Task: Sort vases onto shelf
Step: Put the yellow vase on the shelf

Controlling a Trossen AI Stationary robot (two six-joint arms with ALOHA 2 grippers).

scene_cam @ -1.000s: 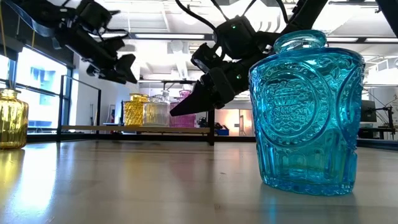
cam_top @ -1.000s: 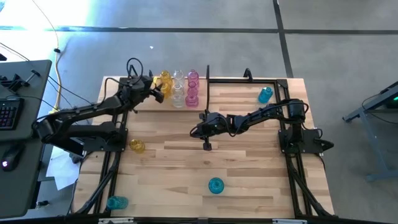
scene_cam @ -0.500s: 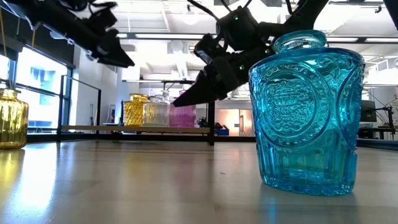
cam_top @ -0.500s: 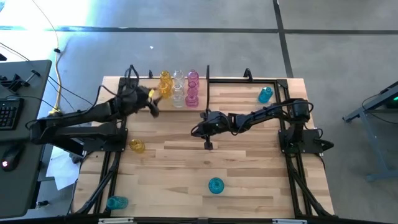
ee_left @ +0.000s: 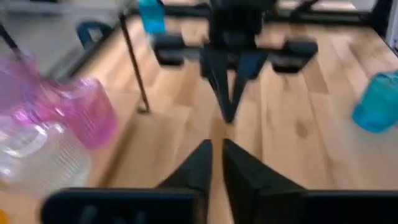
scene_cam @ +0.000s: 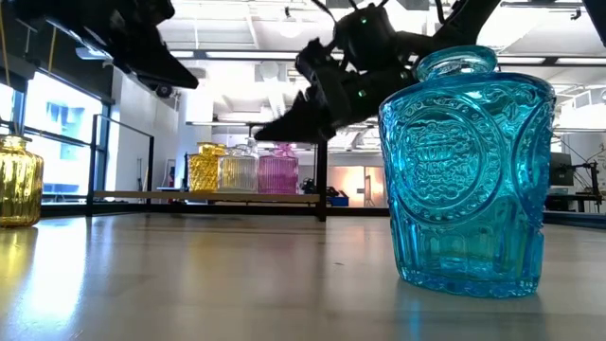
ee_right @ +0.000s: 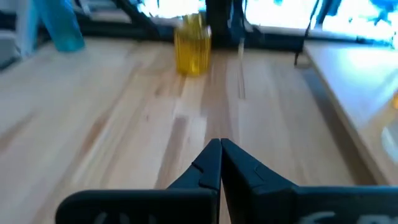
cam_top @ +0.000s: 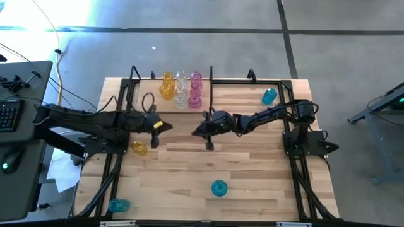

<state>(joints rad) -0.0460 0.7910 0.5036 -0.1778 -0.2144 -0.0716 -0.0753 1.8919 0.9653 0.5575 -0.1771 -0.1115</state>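
Now the left gripper (cam_top: pixel 163 127) hangs over the left middle of the desk (cam_top: pixel 252 183), with its jaws together and holding nothing; the left wrist view shows the two dark fingers (ee_left: pixel 199 163) almost touching. The right gripper (cam_top: pixel 197 132) is near the desk centre, beside a black post of the shelf (cam_top: pixel 211 80), and its jaws are also together and empty.

The step in hand seems to be fetching the next vase. The nearest one for the left arm is the yellow vase (cam_top: pixel 139 148), standing upright at the left edge just beside the gripper. To do it well, I think the jaws must part wide first, then come down around the narrow neck. The glass is smooth, so a grip low on the round body may slip.

On the shelf, at the far side, yellow, clear and pink vases (cam_top: pixel 180 89) stand in rows by colour. Three blue vases wait on the desk: one far right (cam_top: pixel 269 96), one near the centre (cam_top: pixel 219 188), one at the near left corner (cam_top: pixel 118 205).

The desk is of light wood boards. Around it is a grey floor, and a dark side desk with a keyboard (cam_top: pixel 7 115) stands to the left.
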